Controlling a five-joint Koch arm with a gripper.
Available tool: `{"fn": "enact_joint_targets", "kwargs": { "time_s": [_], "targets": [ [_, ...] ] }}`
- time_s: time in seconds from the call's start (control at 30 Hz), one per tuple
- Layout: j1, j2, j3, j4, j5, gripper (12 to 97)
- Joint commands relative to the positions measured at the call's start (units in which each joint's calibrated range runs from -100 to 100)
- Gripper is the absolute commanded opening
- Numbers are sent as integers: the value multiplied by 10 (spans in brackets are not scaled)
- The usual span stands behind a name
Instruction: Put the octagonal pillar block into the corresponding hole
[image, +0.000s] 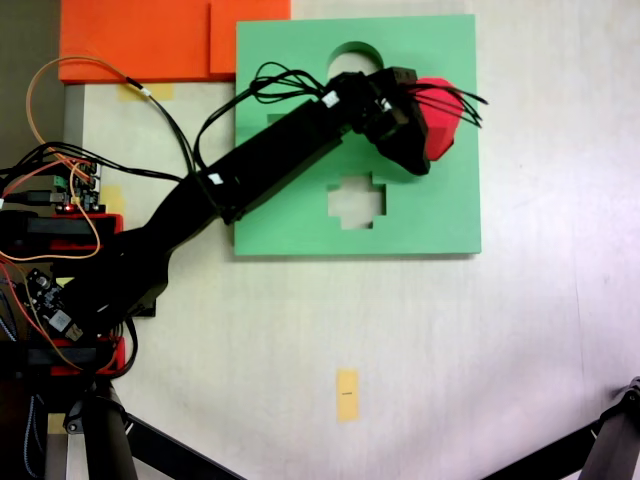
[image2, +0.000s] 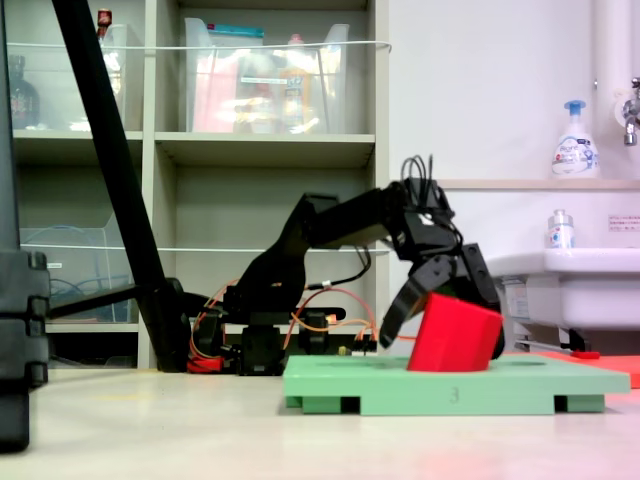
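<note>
The black gripper (image2: 440, 312) has its jaws part open around the bright red eight-sided foam prism (image2: 455, 335), one on each flank. In the side-on fixed view the octagonal pillar block sits tilted, its lower edge touching the top of the square green foam board (image2: 440, 385). From above it lies over the board's right part, where the octagonal cutout would be (hidden beneath it). Seating likely turns on bringing its axis upright.

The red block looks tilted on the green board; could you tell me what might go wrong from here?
1. The red block sits tilted in the part-open claw, so it could wedge on the green board instead of dropping in.
2. From above, arm and block cover its hole, making alignment hard to judge.
</note>
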Motion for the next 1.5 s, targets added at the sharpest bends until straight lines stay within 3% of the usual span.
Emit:
{"fn": "enact_joint_targets", "kwargs": {
  "time_s": [0.0, 0.17, 0.67, 1.03, 1.2, 1.47],
  "targets": [
    [1, 6, 18, 77, -2, 740],
    [3, 8, 18, 69, -7, 734],
    [24, -177, 18, -215, -7, 736],
    [5, -256, 19, -129, -14, 734],
    [-7, -255, 19, -75, -17, 588],
    [-9, -174, 19, 0, -19, 584]
  ]
}}
